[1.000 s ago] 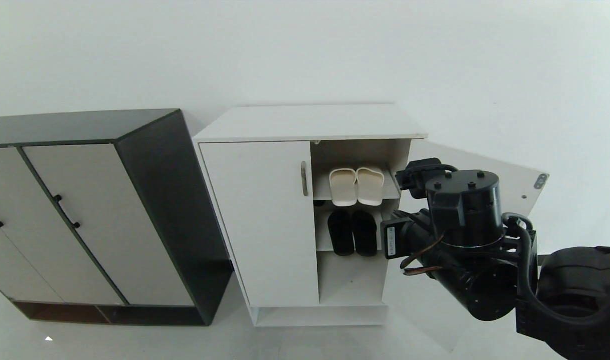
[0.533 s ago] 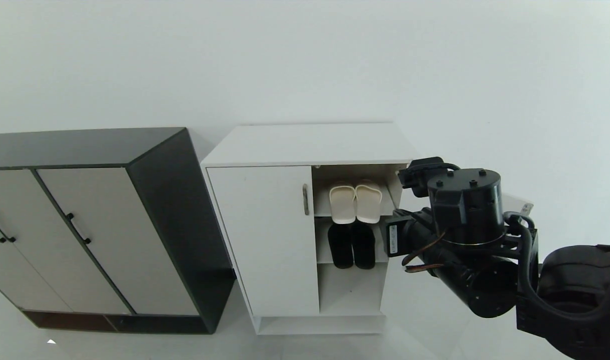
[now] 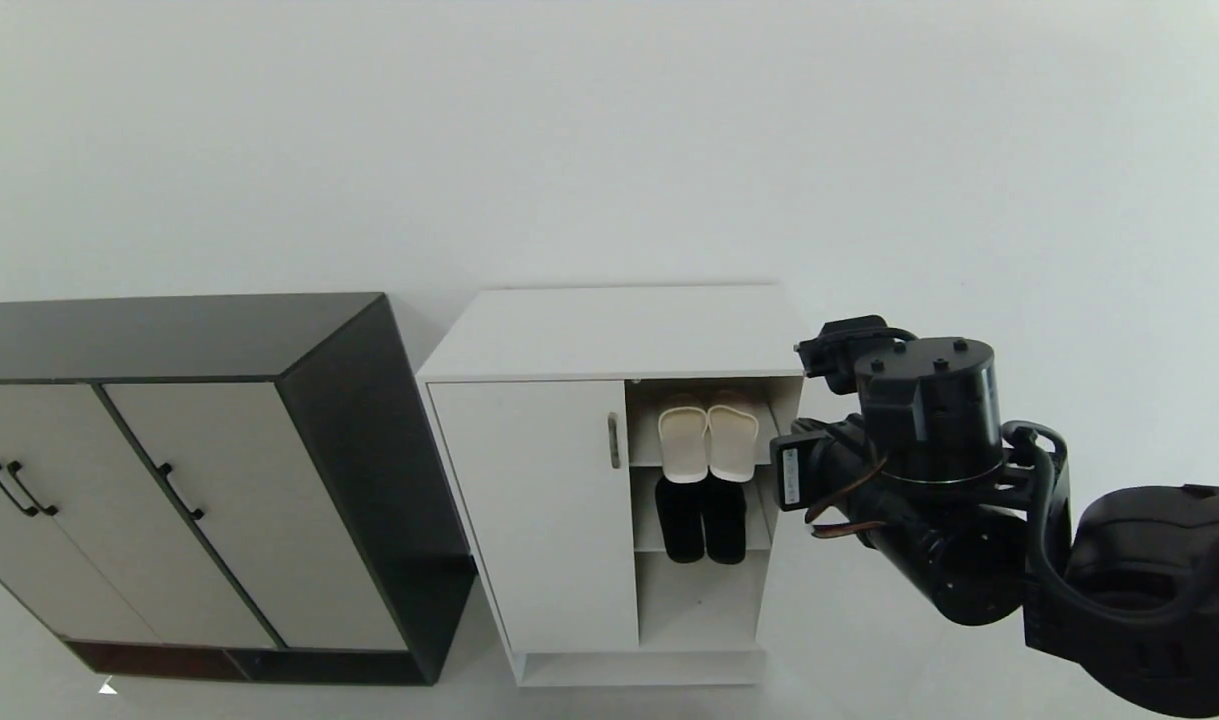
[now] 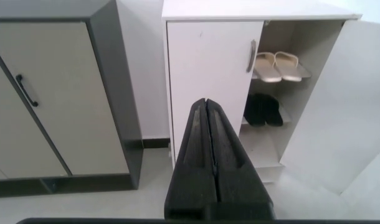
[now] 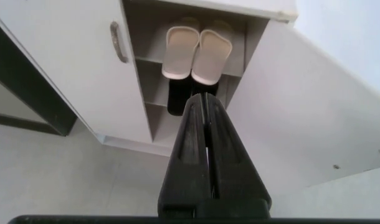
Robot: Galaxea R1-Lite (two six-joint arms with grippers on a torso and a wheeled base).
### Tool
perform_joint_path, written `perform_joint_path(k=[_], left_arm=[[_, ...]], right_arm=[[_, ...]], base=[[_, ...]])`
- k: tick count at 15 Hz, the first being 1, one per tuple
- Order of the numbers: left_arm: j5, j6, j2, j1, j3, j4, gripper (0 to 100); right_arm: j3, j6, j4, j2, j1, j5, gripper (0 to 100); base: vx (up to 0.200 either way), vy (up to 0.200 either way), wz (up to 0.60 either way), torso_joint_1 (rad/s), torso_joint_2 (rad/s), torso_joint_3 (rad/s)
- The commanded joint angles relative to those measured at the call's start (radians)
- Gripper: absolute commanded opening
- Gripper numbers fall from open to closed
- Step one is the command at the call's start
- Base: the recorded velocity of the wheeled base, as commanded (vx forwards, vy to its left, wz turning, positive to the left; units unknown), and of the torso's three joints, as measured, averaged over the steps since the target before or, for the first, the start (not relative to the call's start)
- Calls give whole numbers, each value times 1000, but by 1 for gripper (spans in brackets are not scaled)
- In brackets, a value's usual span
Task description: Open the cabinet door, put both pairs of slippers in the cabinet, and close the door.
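Observation:
The white cabinet [image 3: 609,330] stands against the wall, its left door [image 3: 529,510] closed with a metal handle [image 3: 614,440]. Its right door [image 5: 302,118] is swung open. White slippers [image 3: 709,440] lie on the upper shelf, black slippers [image 3: 702,520] on the shelf below, and the bottom compartment is bare. My right gripper [image 5: 202,98] is shut on nothing, in front of the open side and apart from the shelves; it hides part of the black slippers [image 5: 175,99]. Farther back, facing the closed door [image 4: 209,81], my left gripper [image 4: 206,102] is shut and holds nothing.
A dark cabinet [image 3: 349,470] with three beige doors [image 3: 169,520] stands close to the left of the white one. Pale floor [image 5: 65,174] lies in front of both. The open door [image 4: 358,112] juts out on the right side.
The head camera has shifted: both cabinets now sit lower and smaller in the picture. The open door's far edge, seen beyond the right arm before, is now behind it.

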Motion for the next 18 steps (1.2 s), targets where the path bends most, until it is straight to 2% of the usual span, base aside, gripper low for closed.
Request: perform_joint_path(k=[1,7,9,11,13,15,18], left_arm=[[0,0,0,0,0,0,0],[0,0,0,-1,0,0,0],[0,0,0,-1,0,0,0],[1,0,0,-1,0,0,0],[1,0,0,-1,0,0,0],[1,1,0,-1,0,0,0],[0,1,0,-1,0,0,0]], right_arm=[[0,-3,-2,10,-17,13,0],[-3,-3,-4,19,-43,26,0],[-46,-20,-4,54,-117,42,0],[-178,-61,10,130,-229,125,0],[-324,-60,124,176,-304,136,0],[-433,-17,234,208,-352,187,0],[-520,17,282,257,-384,214,0]], base=[[0,0,0,110,-246,-139],[0,0,-600,29,-45,-31],[0,0,0,0,0,0],[0,0,0,0,0,0],[0,0,0,0,0,0],[0,0,0,0,0,0],[-67,0,0,2,1,1]])
